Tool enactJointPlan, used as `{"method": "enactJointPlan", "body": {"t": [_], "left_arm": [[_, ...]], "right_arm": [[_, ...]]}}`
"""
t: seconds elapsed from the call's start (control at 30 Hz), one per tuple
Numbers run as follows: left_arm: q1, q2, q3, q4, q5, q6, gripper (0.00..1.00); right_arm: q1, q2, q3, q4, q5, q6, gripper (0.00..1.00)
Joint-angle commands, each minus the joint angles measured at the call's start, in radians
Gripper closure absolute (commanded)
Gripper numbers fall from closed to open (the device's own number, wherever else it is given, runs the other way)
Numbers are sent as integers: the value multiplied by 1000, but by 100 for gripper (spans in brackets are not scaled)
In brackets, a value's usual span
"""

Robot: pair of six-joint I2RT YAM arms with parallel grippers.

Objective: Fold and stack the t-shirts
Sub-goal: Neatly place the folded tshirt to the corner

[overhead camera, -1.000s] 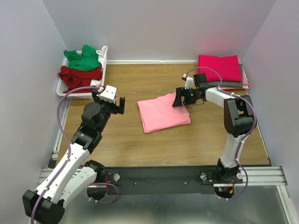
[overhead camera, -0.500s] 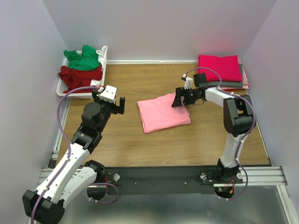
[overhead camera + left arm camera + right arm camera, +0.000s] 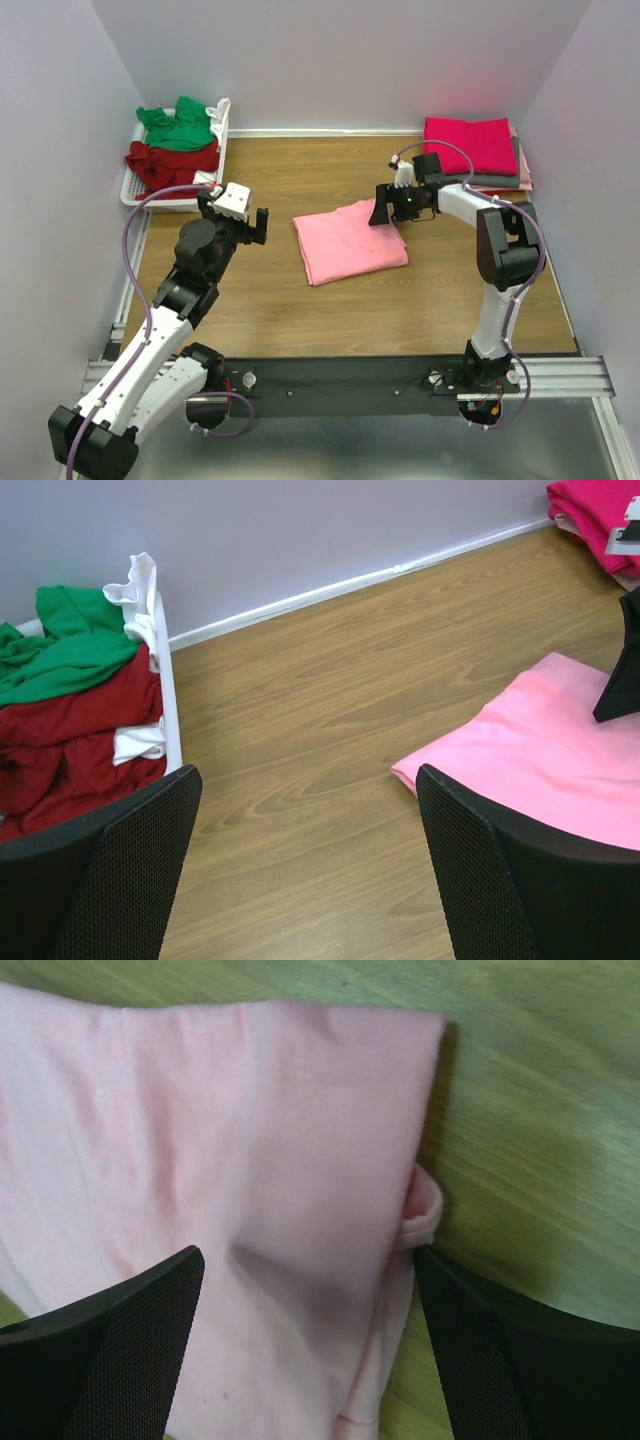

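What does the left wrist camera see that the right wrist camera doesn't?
Only the left wrist view shows the white basket holding the green shirt and dark red shirt, plus the magenta shirt far off. Only the right wrist view shows a bit of cloth poking out at the edge of the pink shirt. Both show the pink shirt and the wooden table.

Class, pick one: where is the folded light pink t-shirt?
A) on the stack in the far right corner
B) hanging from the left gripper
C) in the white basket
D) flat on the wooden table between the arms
D: the light pink t-shirt lies flat on the table, the open right gripper over its far right corner.
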Motion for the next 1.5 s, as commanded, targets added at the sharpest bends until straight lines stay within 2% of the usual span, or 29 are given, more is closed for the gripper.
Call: {"method": "enactJointPlan", "body": {"t": [0.0,0.23,0.37,0.47,0.57,0.67,0.77,0.9,0.97,1.13,1.17,1.2,1.3,1.43,1.47], "left_arm": [[-4,3,-8,24,27,0,5],[-4,1,-8,24,27,0,5],[-4,3,-8,24,27,0,5],[-4,3,-8,24,27,2,5],[-4,1,-8,24,26,2,5],[-4,1,-8,24,26,2,5],[-4,0,-8,24,26,3,5],[-4,-2,-8,23,27,2,5],[-4,-3,-8,24,27,2,5],[-4,-5,-10,23,24,3,5],[-4,-5,-10,23,26,3,5],[-4,-5,-8,23,26,3,5],[-4,-3,-10,24,24,3,5],[-5,-7,-10,23,23,3,5],[-5,-7,-10,23,24,5,5]], "right_arm": [[-14,32,42,-32,120,-15,7],[-17,70,54,-41,72,-15,7],[-14,104,54,-68,-45,-15,8],[-12,127,57,-88,-94,-15,10],[-1,141,54,-108,-171,-15,17],[8,142,42,-118,-183,-15,20],[11,138,30,-121,-174,-7,27],[11,141,25,-119,-134,9,46],[11,148,28,-121,-127,13,51],[11,153,42,-122,-117,17,70],[9,151,44,-122,-114,19,76],[11,150,47,-124,-114,16,86],[9,142,62,-131,-122,7,100],[2,128,111,-157,-145,-13,100],[-4,128,129,-194,-159,-65,100]]}}
